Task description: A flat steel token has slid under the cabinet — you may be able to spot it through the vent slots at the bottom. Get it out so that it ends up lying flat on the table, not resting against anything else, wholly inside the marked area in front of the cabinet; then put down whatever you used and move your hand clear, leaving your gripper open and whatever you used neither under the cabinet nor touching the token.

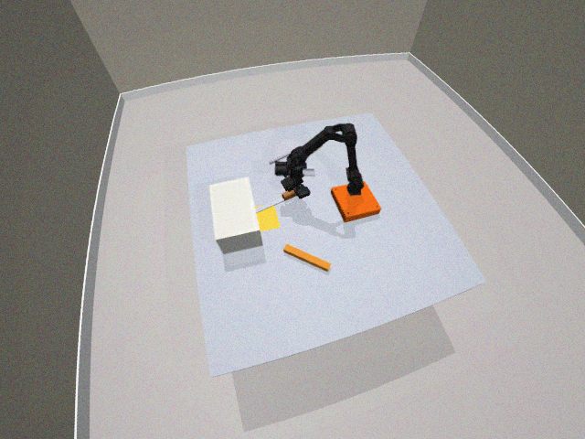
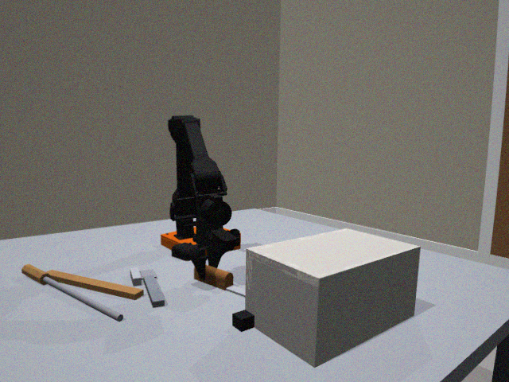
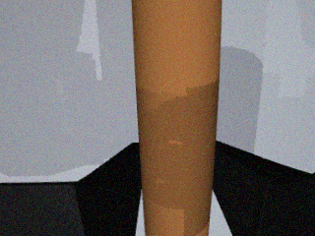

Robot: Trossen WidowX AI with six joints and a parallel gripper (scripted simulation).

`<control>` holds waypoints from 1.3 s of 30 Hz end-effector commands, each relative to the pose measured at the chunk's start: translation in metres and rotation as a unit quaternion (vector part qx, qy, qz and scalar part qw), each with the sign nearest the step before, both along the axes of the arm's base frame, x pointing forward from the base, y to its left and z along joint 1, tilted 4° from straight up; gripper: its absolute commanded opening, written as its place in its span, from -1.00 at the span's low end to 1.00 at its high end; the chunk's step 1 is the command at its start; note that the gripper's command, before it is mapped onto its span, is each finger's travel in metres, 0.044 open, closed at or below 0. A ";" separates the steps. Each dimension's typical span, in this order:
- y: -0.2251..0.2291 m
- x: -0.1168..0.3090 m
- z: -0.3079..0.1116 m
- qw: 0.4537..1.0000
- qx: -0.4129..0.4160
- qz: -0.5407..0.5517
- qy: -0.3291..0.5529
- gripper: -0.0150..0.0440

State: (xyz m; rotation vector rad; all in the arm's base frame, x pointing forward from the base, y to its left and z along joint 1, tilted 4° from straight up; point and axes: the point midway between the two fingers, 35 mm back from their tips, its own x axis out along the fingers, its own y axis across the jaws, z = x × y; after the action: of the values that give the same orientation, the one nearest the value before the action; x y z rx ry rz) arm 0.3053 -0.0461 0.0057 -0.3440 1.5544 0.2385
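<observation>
My gripper is shut on the brown wooden handle of a tool, low in front of the cabinet. The tool's thin metal rod runs from the handle to the front edge of the white cabinet. The rod's far end is hidden, so I cannot tell how far under the cabinet it reaches. The yellow marked area lies against the cabinet's front, with the rod crossing its back corner. The steel token and the vent slots do not show in any view.
An orange bar lies on the table. The exterior view shows a grey rod with a wooden handle, a wooden stick, a grey block-shaped piece and a black cube beside the cabinet.
</observation>
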 end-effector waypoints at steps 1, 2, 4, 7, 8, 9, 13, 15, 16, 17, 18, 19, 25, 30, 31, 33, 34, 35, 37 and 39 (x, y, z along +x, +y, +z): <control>0.002 0.007 0.000 1.000 -0.002 0.000 0.000 -0.49; 0.002 0.008 0.000 1.000 -0.002 0.000 0.000 -0.49; 0.003 0.010 0.000 1.000 -0.002 0.000 0.000 -0.49; 0.004 0.013 0.000 1.000 -0.002 0.000 0.000 -0.49; 0.005 0.014 0.000 1.000 -0.002 0.000 0.000 -0.49; 0.005 0.016 0.000 1.000 -0.002 0.000 0.000 -0.49; 0.007 0.020 0.000 1.000 -0.002 0.000 0.000 -0.49; 0.008 0.022 0.000 1.000 -0.002 0.000 0.000 -0.49; 0.008 0.023 0.000 1.000 -0.001 0.000 0.000 -0.49; 0.009 0.024 0.000 1.000 -0.001 0.000 -0.001 -0.49; 0.009 0.025 0.000 1.000 -0.001 0.000 -0.001 -0.49; 0.009 0.026 0.000 1.000 -0.001 0.000 -0.001 -0.49; 0.012 0.033 0.000 1.000 -0.001 0.000 -0.001 -0.49; 0.014 0.038 0.000 1.000 -0.001 0.000 -0.001 -0.49; 0.014 0.039 0.000 1.000 -0.001 0.000 -0.001 -0.49; 0.015 0.041 0.000 1.000 -0.001 0.000 -0.001 -0.49; 0.015 0.042 0.000 1.000 -0.001 0.000 -0.001 -0.49; 0.016 0.043 0.000 1.000 -0.001 0.000 -0.001 -0.49; 0.016 0.045 0.000 1.000 -0.001 0.000 -0.001 -0.49; 0.017 0.047 0.001 1.000 -0.001 0.000 -0.001 -0.49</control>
State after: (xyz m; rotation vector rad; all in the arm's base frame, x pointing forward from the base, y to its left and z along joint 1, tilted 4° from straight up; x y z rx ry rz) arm 0.3475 -0.0305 0.0058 -0.3439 1.5520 0.2390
